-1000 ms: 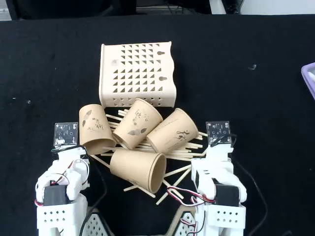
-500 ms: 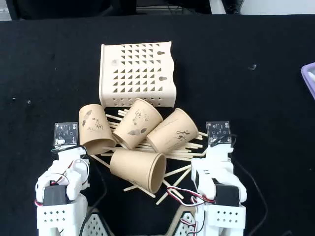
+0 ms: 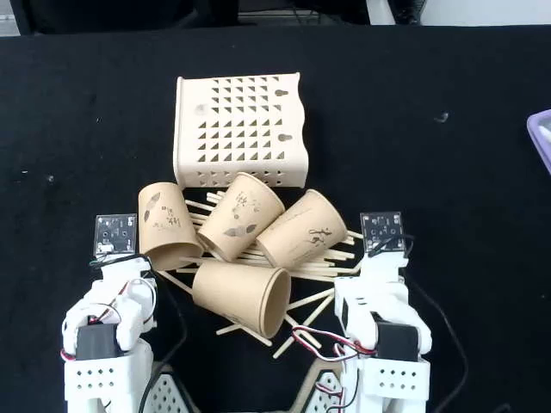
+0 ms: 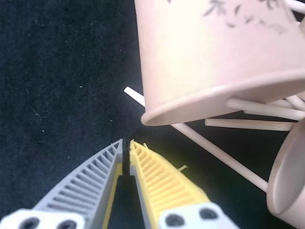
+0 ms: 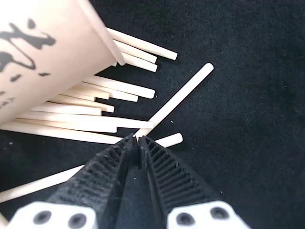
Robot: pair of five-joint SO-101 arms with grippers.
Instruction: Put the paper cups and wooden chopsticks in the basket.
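Observation:
Several brown paper cups lie on their sides on a pile of wooden chopsticks (image 3: 323, 258) in front of the perforated beige basket (image 3: 241, 129): one at the left (image 3: 165, 225), two in the middle (image 3: 241, 215) (image 3: 301, 229), one nearest the arms (image 3: 243, 295). My left gripper (image 4: 126, 145) is shut and empty, just short of the left cup's rim (image 4: 214, 62) and a chopstick (image 4: 214, 155). My right gripper (image 5: 137, 140) is shut and empty, its tips at the ends of several chopsticks (image 5: 171, 102) beside a printed cup (image 5: 43, 62).
Both arms rest at the table's near edge, the left arm (image 3: 108, 331) and the right arm (image 3: 383, 327) flanking the pile. A purple object (image 3: 542, 138) pokes in at the right edge. Black cloth covers the table.

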